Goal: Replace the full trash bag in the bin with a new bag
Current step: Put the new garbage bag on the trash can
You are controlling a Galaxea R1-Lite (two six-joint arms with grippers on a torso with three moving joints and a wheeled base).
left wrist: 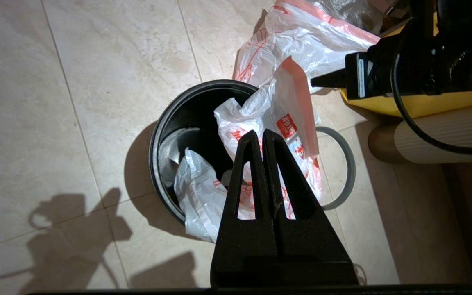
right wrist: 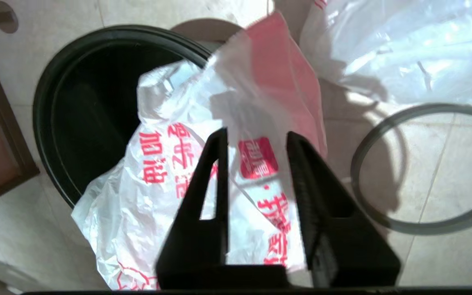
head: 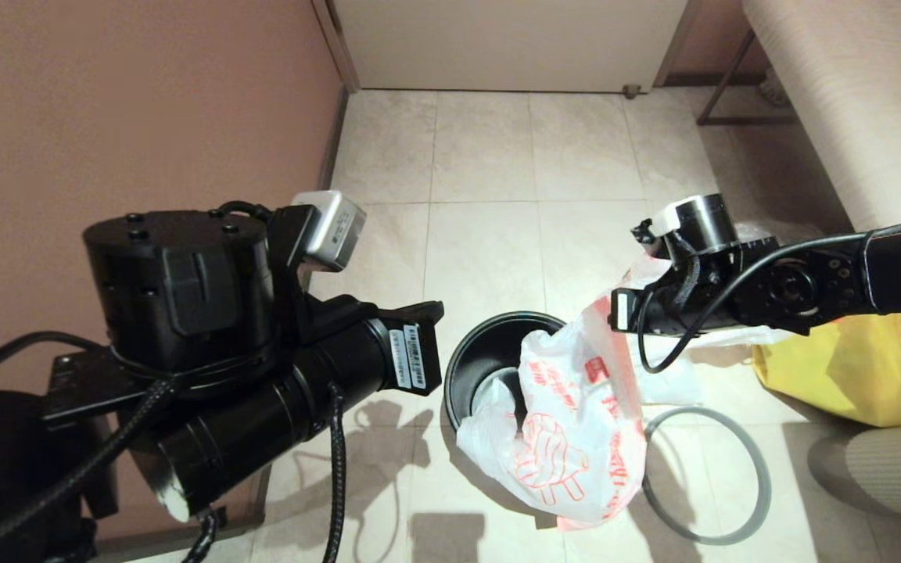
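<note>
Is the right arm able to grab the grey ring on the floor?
Probably yes. The ring lies bare on the floor beside the bin, with nothing on it, and the right tool hangs open just above the bag next to it.

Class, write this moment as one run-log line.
new bag: draped over bin rim | grey ring: on floor | right gripper: open above bag | left gripper: shut, empty
</note>
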